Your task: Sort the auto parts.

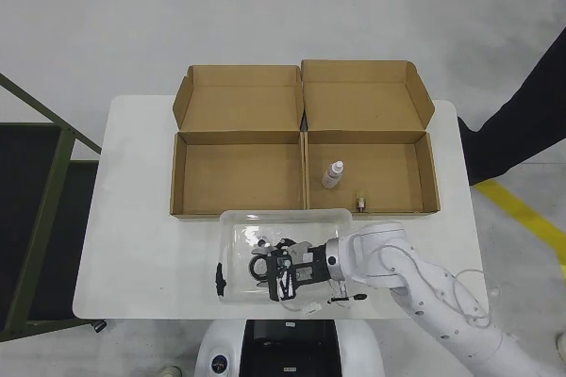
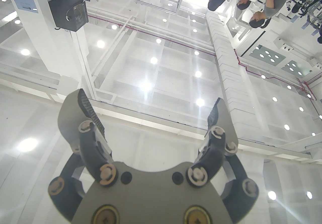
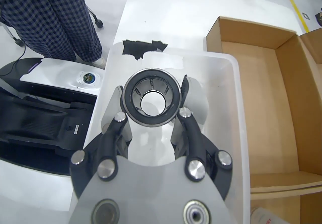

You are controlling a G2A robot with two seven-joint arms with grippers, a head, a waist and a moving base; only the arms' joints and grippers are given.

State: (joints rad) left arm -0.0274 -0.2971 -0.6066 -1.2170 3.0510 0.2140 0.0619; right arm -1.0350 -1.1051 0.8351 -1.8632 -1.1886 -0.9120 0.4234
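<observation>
Right wrist view: right claw (image 3: 152,99) pinching a steel bearing (image 3: 151,122) by its black outer ring, bore facing the camera, held over the clear bin (image 3: 235,99). Black tape (image 3: 142,47) is stuck on the bin's rim. The bin sits on the white counter (image 1: 132,236), just in front of two open cardboard boxes (image 1: 238,179). The right box (image 1: 401,184) holds a white bottle (image 1: 332,173) and a small metal part (image 1: 360,202). Bottle print too small to read. Left claw (image 2: 149,99) spread wide, aimed at the ceiling.
</observation>
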